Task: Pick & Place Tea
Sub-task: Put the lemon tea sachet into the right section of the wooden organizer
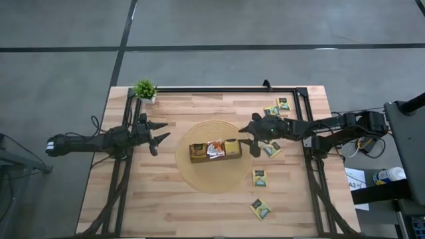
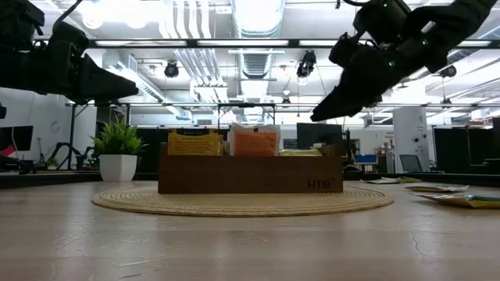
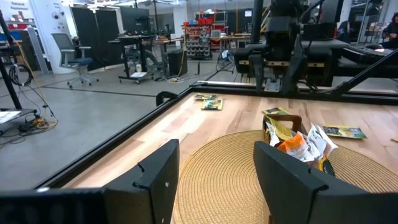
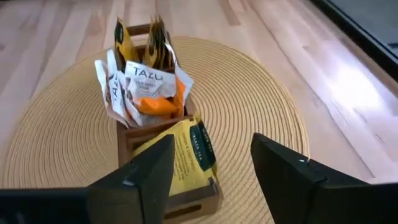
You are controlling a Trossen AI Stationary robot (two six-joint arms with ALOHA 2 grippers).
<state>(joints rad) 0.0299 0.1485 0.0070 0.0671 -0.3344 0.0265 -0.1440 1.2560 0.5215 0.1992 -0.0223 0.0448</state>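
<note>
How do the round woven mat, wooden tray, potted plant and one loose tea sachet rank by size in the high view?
1. Round woven mat
2. Wooden tray
3. Potted plant
4. Loose tea sachet, clearly smaller-looking than the plant.

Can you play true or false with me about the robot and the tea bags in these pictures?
1. The wooden tray sits on the round woven mat. True.
2. The right gripper is squeezing a tea sachet. False: its fingers are open and empty, above the tray's end.
3. Loose sachets lie on the table. True.
4. The potted plant stands inside the tray. False: it stands at the table's corner.
5. The left gripper is open. True.
</note>
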